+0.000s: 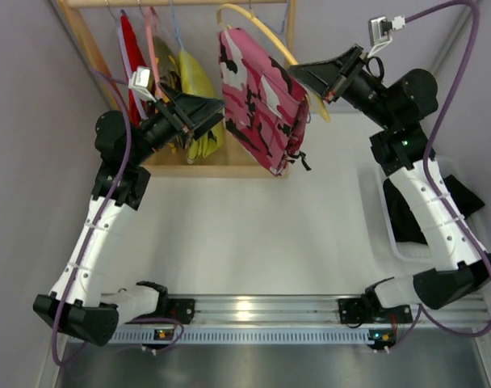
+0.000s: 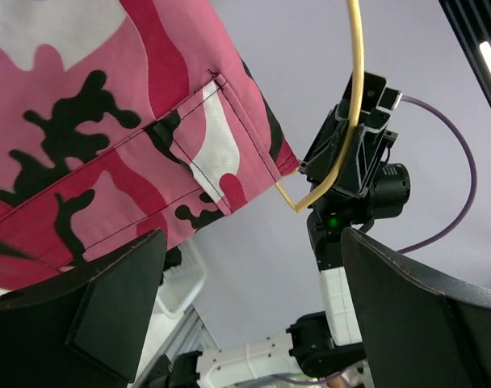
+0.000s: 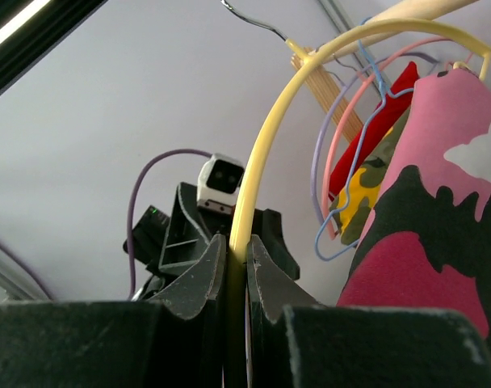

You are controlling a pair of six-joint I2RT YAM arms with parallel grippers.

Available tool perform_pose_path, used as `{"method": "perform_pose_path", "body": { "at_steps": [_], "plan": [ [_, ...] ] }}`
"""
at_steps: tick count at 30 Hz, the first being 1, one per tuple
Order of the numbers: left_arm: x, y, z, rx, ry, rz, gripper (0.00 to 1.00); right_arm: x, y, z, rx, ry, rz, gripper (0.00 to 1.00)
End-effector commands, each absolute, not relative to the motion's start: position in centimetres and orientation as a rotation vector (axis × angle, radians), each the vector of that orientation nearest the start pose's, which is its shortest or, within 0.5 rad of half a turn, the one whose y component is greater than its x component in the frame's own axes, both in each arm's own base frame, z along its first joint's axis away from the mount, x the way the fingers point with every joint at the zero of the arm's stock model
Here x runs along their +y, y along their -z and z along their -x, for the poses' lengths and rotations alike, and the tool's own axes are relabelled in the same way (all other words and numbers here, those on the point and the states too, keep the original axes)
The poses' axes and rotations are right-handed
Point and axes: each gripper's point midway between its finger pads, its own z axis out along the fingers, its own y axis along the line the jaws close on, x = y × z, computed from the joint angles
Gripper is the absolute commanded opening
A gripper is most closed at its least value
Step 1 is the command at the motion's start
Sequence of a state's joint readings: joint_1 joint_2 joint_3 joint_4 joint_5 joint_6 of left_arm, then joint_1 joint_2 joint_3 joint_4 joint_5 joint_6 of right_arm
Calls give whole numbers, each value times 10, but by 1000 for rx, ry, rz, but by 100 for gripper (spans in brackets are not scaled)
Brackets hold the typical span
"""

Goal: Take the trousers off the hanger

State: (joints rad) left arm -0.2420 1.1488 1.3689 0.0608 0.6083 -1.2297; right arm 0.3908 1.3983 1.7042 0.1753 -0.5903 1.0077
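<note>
The pink, white and black camouflage trousers [image 1: 262, 97] hang from a yellow hanger [image 1: 253, 24] off the rail, tilted to the right. My right gripper [image 1: 304, 77] is shut on the hanger's yellow arm [image 3: 262, 145], just right of the cloth [image 3: 439, 242]. My left gripper [image 1: 213, 109] is open at the trousers' left edge. In its wrist view the camouflage cloth [image 2: 108, 121] fills the upper left, above the wide-apart fingers [image 2: 108, 315], with nothing between them. Black trousers [image 1: 470, 196] lie in the white basket [image 1: 391, 234] at the right.
A wooden rack [image 1: 205, 170] carries a red garment [image 1: 131, 48] and yellow-green garments [image 1: 195, 81] on wire hangers left of the camouflage pair. The basket stands beside the right arm. Grey walls close in behind the rack.
</note>
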Motion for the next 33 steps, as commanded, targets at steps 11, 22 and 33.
{"method": "perform_pose_path", "body": {
  "at_steps": [11, 22, 33],
  "plan": [
    [-272, -551, -281, 1454, 1774, 14, 91, 260, -603, -226, 1047, -1486, 364, 0],
    [-287, -535, -299, 1507, 1793, 73, 68, 282, -579, -226, 1105, -1535, 356, 0],
    [-286, -518, -334, 1570, 1743, 222, 49, 300, -542, -248, 1248, -1508, 236, 0]
  ]
}}
